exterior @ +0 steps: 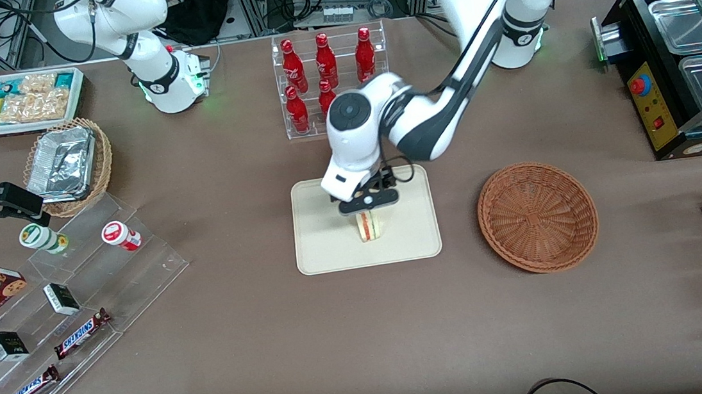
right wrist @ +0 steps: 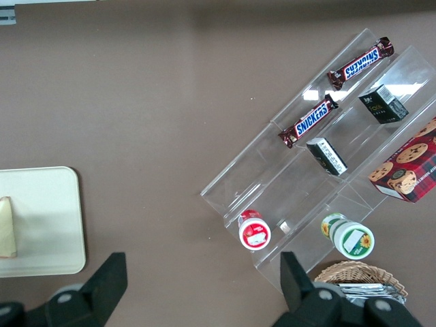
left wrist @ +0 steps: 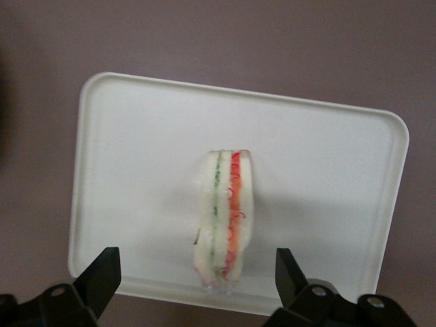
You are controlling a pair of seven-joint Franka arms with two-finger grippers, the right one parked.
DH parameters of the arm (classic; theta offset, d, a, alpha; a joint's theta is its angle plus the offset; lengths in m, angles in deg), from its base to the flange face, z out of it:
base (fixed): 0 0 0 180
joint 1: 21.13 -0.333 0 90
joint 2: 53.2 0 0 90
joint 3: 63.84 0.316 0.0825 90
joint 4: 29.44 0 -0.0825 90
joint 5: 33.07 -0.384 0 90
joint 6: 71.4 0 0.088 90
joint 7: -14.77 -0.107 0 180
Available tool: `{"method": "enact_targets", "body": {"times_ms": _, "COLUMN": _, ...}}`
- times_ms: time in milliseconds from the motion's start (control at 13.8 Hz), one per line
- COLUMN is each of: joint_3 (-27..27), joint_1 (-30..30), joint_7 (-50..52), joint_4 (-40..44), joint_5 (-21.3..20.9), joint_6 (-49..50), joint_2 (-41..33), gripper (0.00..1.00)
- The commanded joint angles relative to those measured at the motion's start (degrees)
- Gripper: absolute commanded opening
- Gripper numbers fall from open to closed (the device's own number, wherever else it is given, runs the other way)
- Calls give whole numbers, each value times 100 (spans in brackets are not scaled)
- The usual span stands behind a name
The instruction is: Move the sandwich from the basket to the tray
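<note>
The sandwich (exterior: 368, 226) stands on its edge on the cream tray (exterior: 324, 251), near the tray's middle, showing red-orange and green layers. My left gripper (exterior: 369, 213) is well above it, open and not touching it. In the left wrist view the sandwich (left wrist: 225, 218) stands on the tray (left wrist: 136, 150) beyond the spread black fingertips (left wrist: 103, 269) of the gripper (left wrist: 196, 264). The reddish-brown wicker basket (exterior: 538, 216) lies beside the tray toward the working arm's end and holds nothing. The right wrist view shows the tray's corner (right wrist: 48, 225) and the sandwich's edge (right wrist: 7, 228).
A clear rack of red bottles (exterior: 330, 80) stands farther from the front camera than the tray. A clear stepped shelf with snack bars and boxes (exterior: 77, 300), a tan basket of foil trays (exterior: 68, 166) and a white snack bin (exterior: 26, 99) lie toward the parked arm's end. A black appliance (exterior: 679, 62) stands at the working arm's end.
</note>
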Motion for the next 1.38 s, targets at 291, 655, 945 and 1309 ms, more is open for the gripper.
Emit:
{"method": "enact_targets", "body": {"times_ms": 291, "joint_3": 15, "joint_1": -1313, "joint_7": -15, "joint_4": -288, "joint_5": 26, "joint_6": 1841, "joint_2": -1930, "gripper": 100}}
{"method": "enact_targets", "body": {"times_ms": 655, "joint_3": 15, "joint_1": -2561, "joint_7": -2228, "joint_4": -226, "joint_5": 701, "joint_6": 2913, "joint_2": -2617, "gripper": 100}}
{"method": "enact_targets", "body": {"times_ms": 945, "joint_3": 32, "joint_1": -3378, "joint_7": -3334, "joint_4": -226, "joint_5": 1062, "joint_6": 3511, "joint_2": -2986, "gripper": 100}}
{"method": "enact_targets", "body": {"times_ms": 1309, "joint_3": 443, "joint_1": -3636, "joint_7": -4880, "joint_4": -331, "joint_5": 1019, "joint_6": 3951, "joint_2": -3373, "gripper": 100}}
